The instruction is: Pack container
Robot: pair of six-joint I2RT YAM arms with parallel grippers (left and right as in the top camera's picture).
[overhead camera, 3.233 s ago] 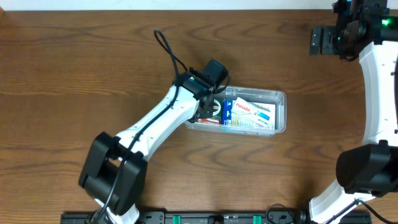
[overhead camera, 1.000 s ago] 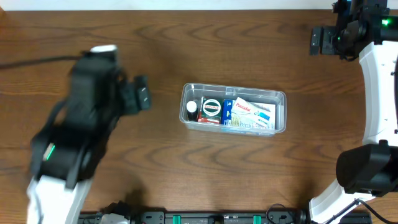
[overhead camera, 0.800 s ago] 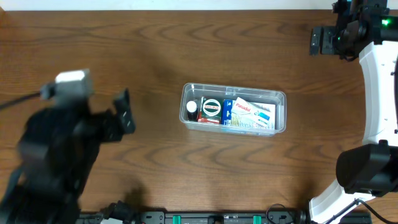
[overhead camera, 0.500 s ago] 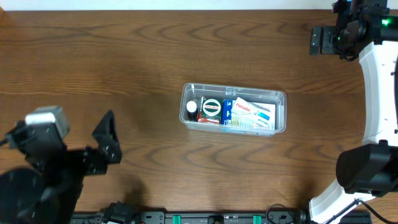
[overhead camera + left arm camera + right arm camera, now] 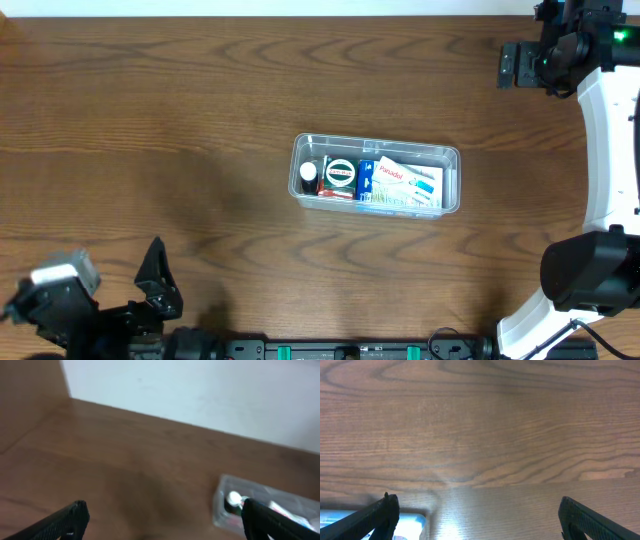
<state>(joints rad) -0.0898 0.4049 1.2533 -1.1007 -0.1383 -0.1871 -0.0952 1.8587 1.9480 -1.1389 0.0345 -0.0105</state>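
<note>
The container (image 5: 448,160), a clear rectangular tub, stands in the middle of the table. In it lie a small white-capped bottle (image 5: 307,172), a green and red box (image 5: 340,177), a blue box (image 5: 365,178) and a white box (image 5: 408,181). My left gripper (image 5: 158,272) is far off at the table's near left corner, open and empty. In the left wrist view the left gripper (image 5: 165,527) looks over bare wood, with the container (image 5: 222,505) blurred at the right. My right gripper (image 5: 513,65) hangs at the far right corner, and in the right wrist view the gripper (image 5: 480,522) is open with nothing between its fingers.
The wooden table (image 5: 150,110) ends at a white strip along the far edge. A pale blue and white thing (image 5: 407,527) shows at the lower left of the right wrist view; I cannot tell what it is. The right arm (image 5: 610,150) runs down the right side.
The left arm has pulled away from the container, swinging left and then toward the table's near left corner. The container and its contents stay put. The right arm has not moved.
</note>
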